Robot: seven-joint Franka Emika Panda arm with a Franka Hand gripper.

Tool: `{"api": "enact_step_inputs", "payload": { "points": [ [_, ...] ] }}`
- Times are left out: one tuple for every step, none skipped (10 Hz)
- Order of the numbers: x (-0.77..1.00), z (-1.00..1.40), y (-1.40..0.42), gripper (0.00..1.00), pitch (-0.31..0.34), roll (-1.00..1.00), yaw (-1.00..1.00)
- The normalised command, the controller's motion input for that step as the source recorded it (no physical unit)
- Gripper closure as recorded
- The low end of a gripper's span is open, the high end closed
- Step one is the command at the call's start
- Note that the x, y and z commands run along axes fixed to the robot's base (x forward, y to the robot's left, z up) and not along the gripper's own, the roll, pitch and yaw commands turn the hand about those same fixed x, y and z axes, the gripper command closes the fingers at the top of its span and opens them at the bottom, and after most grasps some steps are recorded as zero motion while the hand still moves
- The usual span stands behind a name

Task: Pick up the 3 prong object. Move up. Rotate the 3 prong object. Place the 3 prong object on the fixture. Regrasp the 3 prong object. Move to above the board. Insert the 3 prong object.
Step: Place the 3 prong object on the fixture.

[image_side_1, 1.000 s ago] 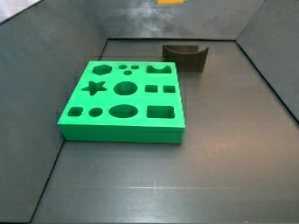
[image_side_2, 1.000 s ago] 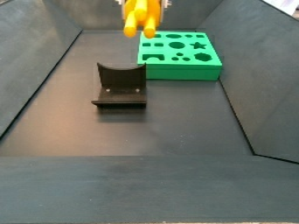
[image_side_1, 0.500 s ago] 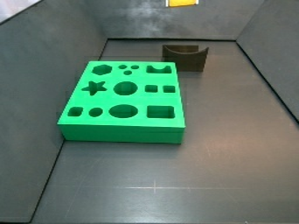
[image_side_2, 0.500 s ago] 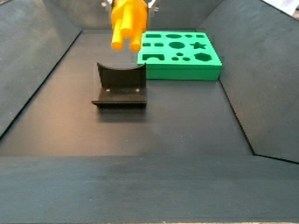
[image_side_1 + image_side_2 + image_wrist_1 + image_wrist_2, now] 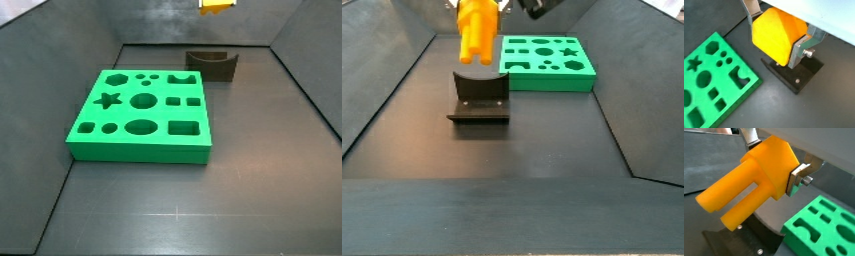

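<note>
Up high, the jaws of the gripper (image 5: 774, 159) grasp the 3 prong object (image 5: 747, 185) above the fixture (image 5: 478, 98); the board (image 5: 140, 113) lies on the dark grey floor (image 5: 201, 210).

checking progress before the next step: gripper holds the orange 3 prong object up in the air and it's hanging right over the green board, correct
Not quite. The gripper does hold the 3 prong object in the air, but it hangs above the fixture, not the board, which lies off to the side. A side view shows this.

Your light is even and soft; near the gripper (image 5: 774, 165) the wrist views blur slightly, shadows faint.
</note>
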Motion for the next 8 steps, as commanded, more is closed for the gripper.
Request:
{"api": "enact_step_inputs", "payload": {
  "points": [
    [0.07, -0.01, 0.05, 1.0, 0.099, -0.94, -0.11],
    [0.07, -0.02, 0.04, 1.0, 0.075, -0.7, -0.11],
    [0.08, -0.02, 0.05, 1.0, 0.07, -0.58, -0.11],
    [0.09, -0.03, 0.05, 1.0, 0.065, -0.36, -0.11],
    [0.08, -0.01, 0.03, 1.0, 0.057, -0.24, -0.1],
    [0.13, -1.0, 0.13, 1.0, 0.387, -1.0, -0.03],
    [0.14, -1.0, 0.14, 1.0, 0.376, -1.0, -0.05],
    [0.16, -1.0, 0.14, 1.0, 0.373, -0.92, -0.13]
  ]
}}
